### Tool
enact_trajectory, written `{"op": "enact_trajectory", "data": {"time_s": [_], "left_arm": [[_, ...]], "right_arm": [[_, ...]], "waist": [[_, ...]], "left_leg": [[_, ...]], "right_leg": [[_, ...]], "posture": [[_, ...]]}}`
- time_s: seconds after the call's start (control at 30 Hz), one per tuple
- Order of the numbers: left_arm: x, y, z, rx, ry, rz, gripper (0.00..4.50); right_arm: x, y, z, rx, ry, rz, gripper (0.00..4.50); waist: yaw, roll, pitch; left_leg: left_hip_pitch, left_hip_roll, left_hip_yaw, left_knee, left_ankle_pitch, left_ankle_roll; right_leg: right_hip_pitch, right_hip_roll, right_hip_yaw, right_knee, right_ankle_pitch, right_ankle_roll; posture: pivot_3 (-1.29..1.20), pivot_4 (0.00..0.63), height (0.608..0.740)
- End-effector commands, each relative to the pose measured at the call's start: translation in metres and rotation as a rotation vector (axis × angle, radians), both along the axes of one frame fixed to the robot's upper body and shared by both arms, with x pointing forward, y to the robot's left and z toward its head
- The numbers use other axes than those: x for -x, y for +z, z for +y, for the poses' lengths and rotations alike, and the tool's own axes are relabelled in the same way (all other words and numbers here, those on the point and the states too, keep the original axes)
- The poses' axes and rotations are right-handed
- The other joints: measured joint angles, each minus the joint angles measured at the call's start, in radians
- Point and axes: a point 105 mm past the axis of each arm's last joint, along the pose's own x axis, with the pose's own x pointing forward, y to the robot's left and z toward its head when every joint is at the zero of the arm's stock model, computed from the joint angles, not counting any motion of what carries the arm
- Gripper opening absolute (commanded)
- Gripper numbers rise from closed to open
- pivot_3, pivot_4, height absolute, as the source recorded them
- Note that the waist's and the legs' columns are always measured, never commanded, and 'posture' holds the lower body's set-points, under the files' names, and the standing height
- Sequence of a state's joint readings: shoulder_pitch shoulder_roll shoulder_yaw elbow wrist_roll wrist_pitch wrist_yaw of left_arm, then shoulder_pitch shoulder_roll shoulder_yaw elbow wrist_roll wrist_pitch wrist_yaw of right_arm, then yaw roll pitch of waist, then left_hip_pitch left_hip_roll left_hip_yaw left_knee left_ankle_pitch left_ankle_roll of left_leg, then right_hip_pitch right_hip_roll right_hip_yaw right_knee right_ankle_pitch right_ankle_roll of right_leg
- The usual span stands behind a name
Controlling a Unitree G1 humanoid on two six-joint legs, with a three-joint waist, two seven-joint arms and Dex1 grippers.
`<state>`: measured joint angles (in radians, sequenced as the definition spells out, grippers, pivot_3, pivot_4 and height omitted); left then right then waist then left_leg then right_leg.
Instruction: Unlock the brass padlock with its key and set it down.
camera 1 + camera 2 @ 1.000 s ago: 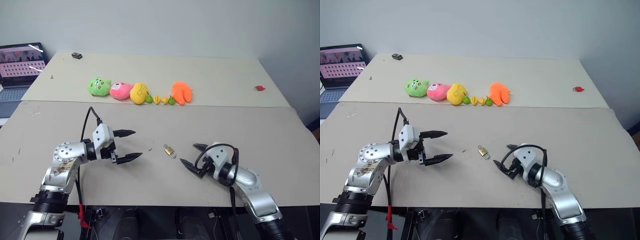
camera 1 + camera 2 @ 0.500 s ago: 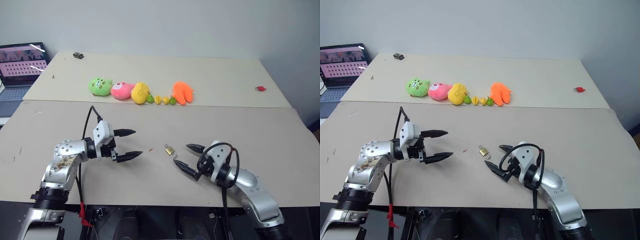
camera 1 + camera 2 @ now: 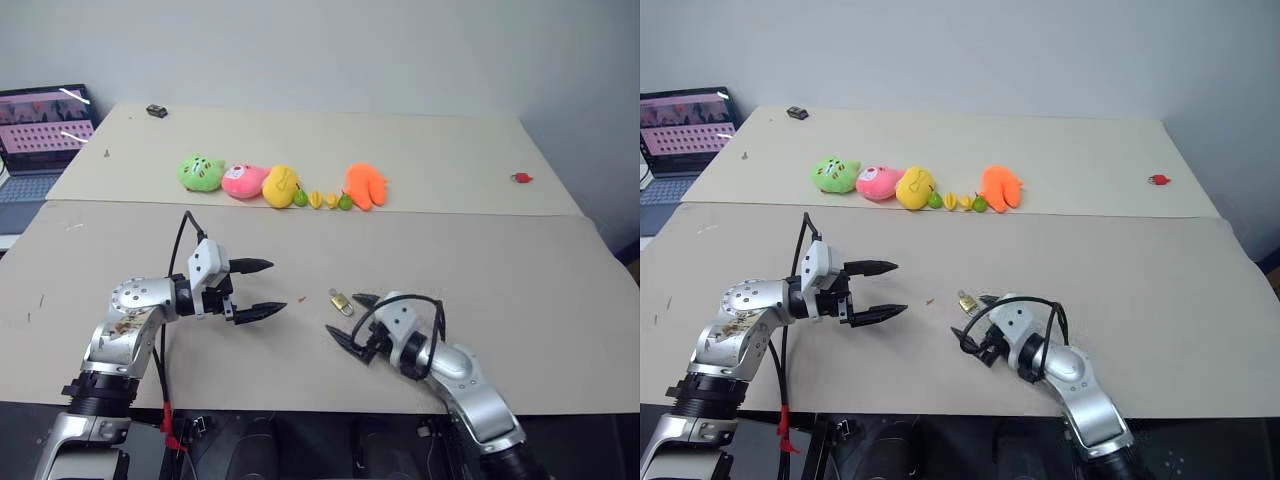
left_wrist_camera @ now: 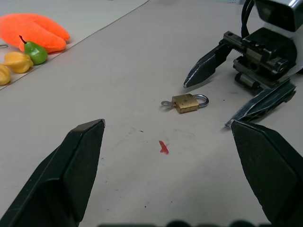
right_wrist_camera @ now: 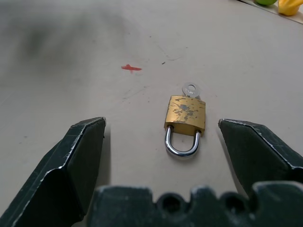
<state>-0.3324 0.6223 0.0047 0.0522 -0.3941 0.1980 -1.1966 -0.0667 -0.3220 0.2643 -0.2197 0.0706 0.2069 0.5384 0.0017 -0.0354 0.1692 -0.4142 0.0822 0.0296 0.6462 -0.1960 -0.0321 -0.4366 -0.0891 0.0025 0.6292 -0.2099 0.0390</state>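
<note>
Two beige tables (image 3: 480,250) end to end beneath a plain grey wall, laptop (image 3: 40,125) at the far left edge. Far table: plush toys (image 3: 240,180) and small toy fruits (image 3: 320,199) in a row, well clear of the work. Near table: left gripper (image 3: 258,289) hovering level, pointed across toward the middle, fingers spread wide and empty, probably waiting to assist. Right gripper (image 3: 975,322) low over the tabletop, aimed forward and leftward, likewise spread and empty, framing the target as if lined up for a grasp. Brass padlock (image 5: 185,118) flat on the near table just beyond the right fingertips, shackle toward them, untouched. Key (image 5: 190,89) seated in the lock's far end.
</note>
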Motion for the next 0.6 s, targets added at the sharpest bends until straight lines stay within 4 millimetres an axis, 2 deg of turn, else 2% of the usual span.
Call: {"op": "enact_trajectory", "data": {"time_s": [0.03, 0.2, 0.4, 0.5, 0.6], "left_arm": [[0.000, 0.015, -0.005, 0.016, -0.021, -0.052, 4.50], [0.000, 0.018, -0.008, 0.030, -0.014, -0.067, 4.50], [0.000, 0.019, -0.008, 0.037, 0.006, -0.077, 4.50], [-0.002, 0.019, -0.007, 0.038, 0.025, -0.087, 4.50], [-0.003, 0.019, -0.006, 0.040, 0.030, -0.089, 4.50]], "right_arm": [[-0.007, 0.009, 0.003, -0.008, -0.018, -0.068, 4.49], [-0.019, 0.012, 0.000, -0.020, -0.063, -0.085, 4.49], [-0.021, 0.011, -0.001, -0.007, -0.051, -0.092, 4.49], [-0.020, 0.012, -0.005, 0.008, -0.023, -0.102, 3.77], [-0.021, 0.012, -0.006, 0.013, -0.019, -0.106, 2.78]], "waist": [[0.000, 0.000, 0.000], [-0.002, 0.000, 0.000], [-0.004, 0.000, 0.000], [-0.005, 0.000, 0.000], [-0.005, 0.000, 0.000]], "left_leg": [[0.000, 0.000, 0.000, 0.000, 0.000, 0.000], [0.000, 0.000, 0.000, 0.000, 0.000, 0.000], [0.000, 0.000, 0.000, 0.000, 0.000, 0.000], [0.000, 0.000, 0.000, 0.000, 0.000, 0.000], [0.000, 0.000, 0.000, 0.000, 0.000, 0.000]], "right_leg": [[0.000, 0.000, 0.000, 0.000, 0.000, 0.000], [0.000, 0.000, 0.000, 0.000, 0.000, 0.000], [0.000, 0.000, 0.001, 0.000, 0.001, -0.001], [0.000, 0.000, 0.001, 0.000, 0.001, -0.001], [0.000, 0.000, 0.001, 0.000, 0.001, -0.001]], "posture": [[0.00, 0.150, 0.722], [0.00, 0.150, 0.722], [0.00, 0.150, 0.722], [0.00, 0.150, 0.722], [0.00, 0.150, 0.722]]}}
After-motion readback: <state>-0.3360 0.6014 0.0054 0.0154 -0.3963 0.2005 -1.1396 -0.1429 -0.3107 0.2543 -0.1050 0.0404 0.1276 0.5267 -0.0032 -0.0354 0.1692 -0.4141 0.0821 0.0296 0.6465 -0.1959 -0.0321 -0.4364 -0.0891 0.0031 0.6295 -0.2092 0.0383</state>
